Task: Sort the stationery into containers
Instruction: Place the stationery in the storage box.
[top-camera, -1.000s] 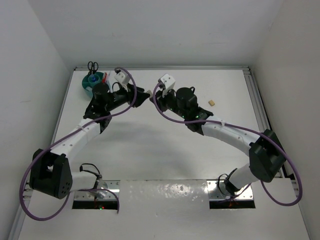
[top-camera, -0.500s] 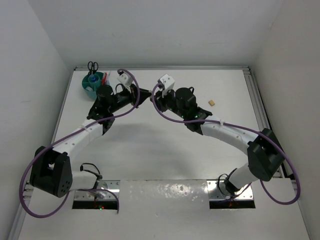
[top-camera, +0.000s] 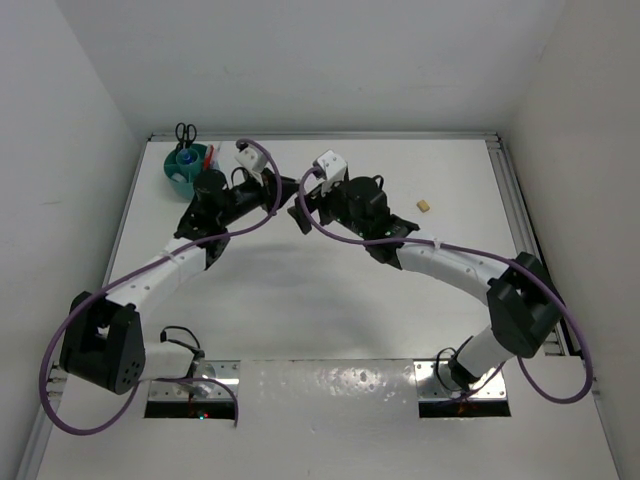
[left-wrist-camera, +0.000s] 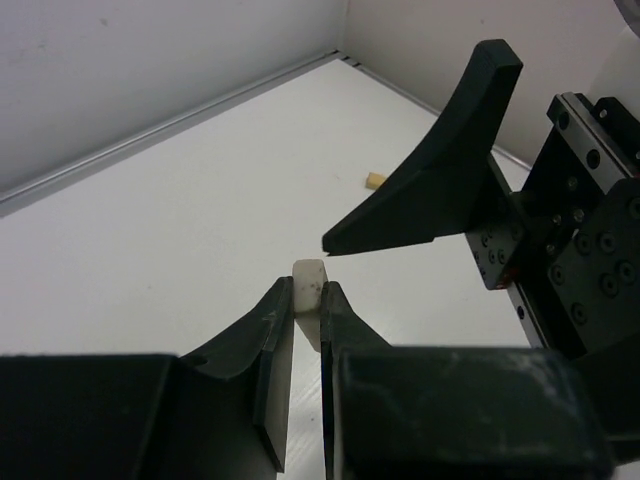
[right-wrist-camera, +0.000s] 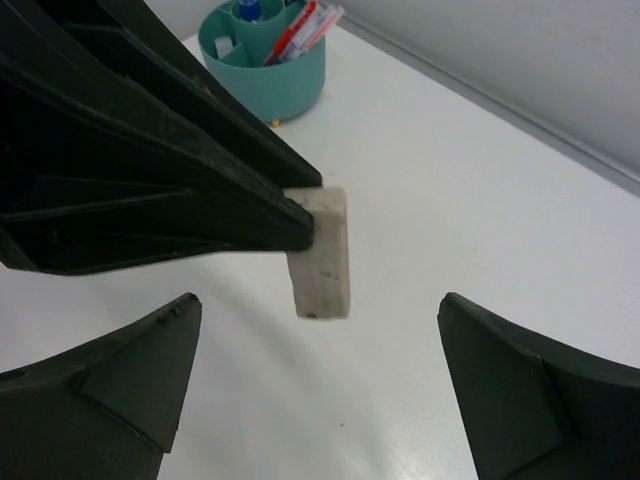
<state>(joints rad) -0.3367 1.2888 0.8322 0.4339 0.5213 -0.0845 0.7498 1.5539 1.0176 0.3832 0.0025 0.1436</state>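
Left gripper (left-wrist-camera: 305, 300) fingertips pinch one end of the beige block (right-wrist-camera: 322, 255), jaws nearly closed on it, and most of the block pokes out past the tips. Right gripper (right-wrist-camera: 318, 305) faces it head-on with its jaws spread wide. One finger sits on either side of the block and neither touches it, so it holds nothing. Both wrists meet in the air over the table (top-camera: 300, 320), to the right of the teal organiser (top-camera: 188, 168) in the top view and clear of its rim. Organiser already holds scissors (top-camera: 186, 131), red pens (right-wrist-camera: 300, 30) and a blue-capped bottle (right-wrist-camera: 250, 10). Small beige piece (top-camera: 424, 206) lies on the table much further right of the organiser. Step in hand, as I read it: the block is up and belongs to the left arm alone. Next move likely calls for drawing the block out from between the right fingers without clipping them. After that, swing it left to the organiser and let it go over a free compartment.
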